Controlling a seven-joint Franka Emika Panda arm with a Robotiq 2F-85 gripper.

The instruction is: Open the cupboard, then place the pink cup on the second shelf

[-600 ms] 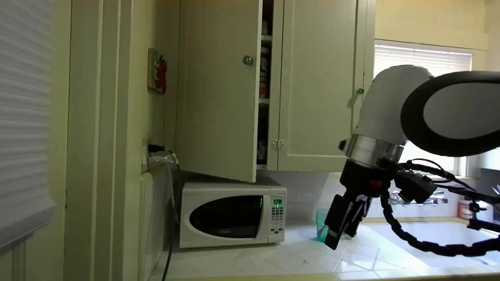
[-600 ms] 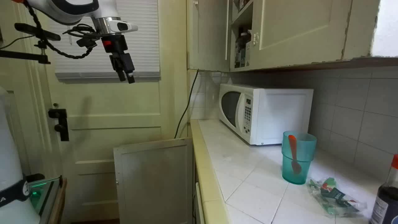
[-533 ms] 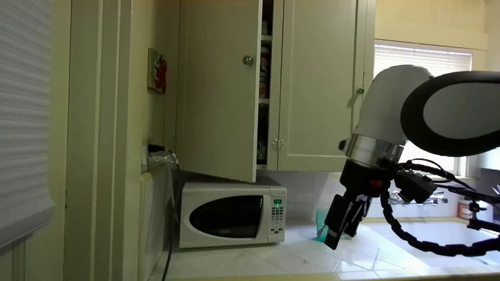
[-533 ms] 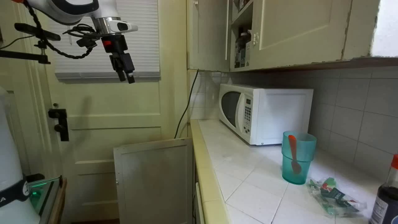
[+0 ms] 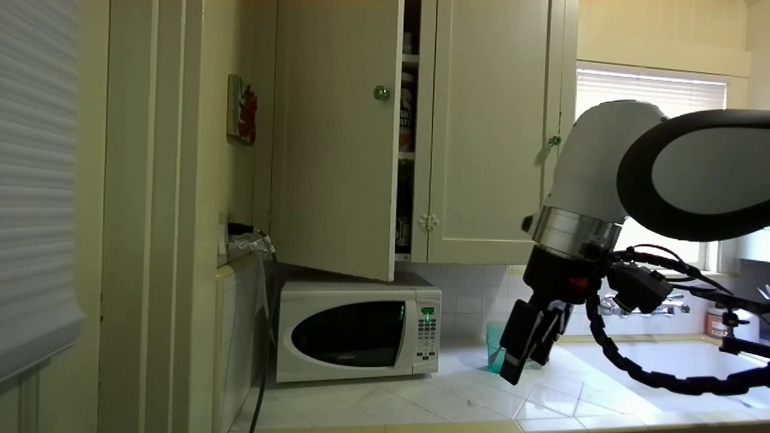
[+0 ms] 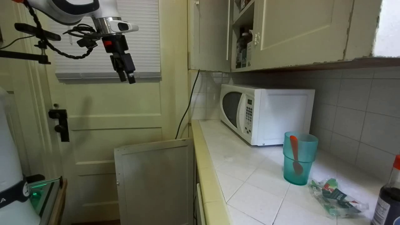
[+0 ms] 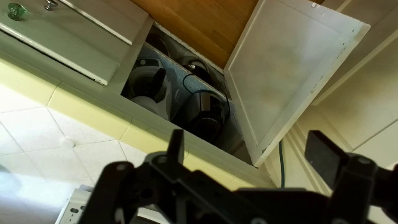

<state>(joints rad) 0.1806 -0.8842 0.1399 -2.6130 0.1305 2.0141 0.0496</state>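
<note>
The microwave (image 6: 282,115) sits on the tiled counter (image 6: 250,200), its display (image 5: 428,311) lit green. Near it stands a teal cup (image 6: 307,156), an orange spoon (image 6: 293,147) leaning inside. Just beside that lies a crumpled packet (image 6: 336,197), then a red-capped bottle (image 6: 390,192). A pale blind (image 6: 142,47) hangs on the yellow door (image 6: 115,123). Under the counter, a low cabinet door (image 7: 289,59) stands open; I can make out a black appliance (image 7: 202,112) in there.
</note>
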